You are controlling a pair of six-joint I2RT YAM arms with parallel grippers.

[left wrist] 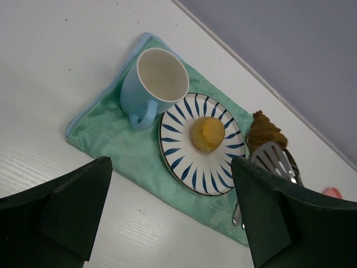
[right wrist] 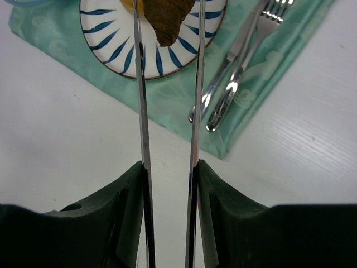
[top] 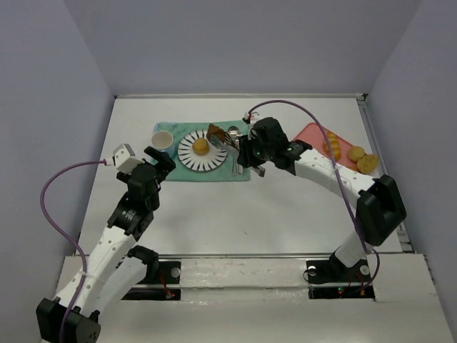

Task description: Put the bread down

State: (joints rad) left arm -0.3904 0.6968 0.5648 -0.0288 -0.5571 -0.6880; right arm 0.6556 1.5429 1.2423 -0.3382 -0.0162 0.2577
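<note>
A brown piece of bread (right wrist: 167, 17) hangs pinched between the tips of metal tongs (right wrist: 140, 111) over the far-right rim of the blue-striped plate (right wrist: 111, 33). My right gripper (right wrist: 170, 167) is shut on the tongs' two arms. From above, the bread (top: 214, 133) sits just right of a yellow bun (top: 201, 146) that lies on the plate (top: 193, 158). The left wrist view shows the bread (left wrist: 262, 129) above the tongs' slotted head (left wrist: 273, 159). My left gripper (left wrist: 170, 218) is open and empty, hovering near the mat's front-left edge, left of the plate.
A light blue cup (top: 162, 140) stands left of the plate on the green mat (top: 171, 171). A fork and spoon (right wrist: 234, 78) lie on the mat to the plate's right. A pink board (top: 310, 134) at the right holds several more breads (top: 357, 153).
</note>
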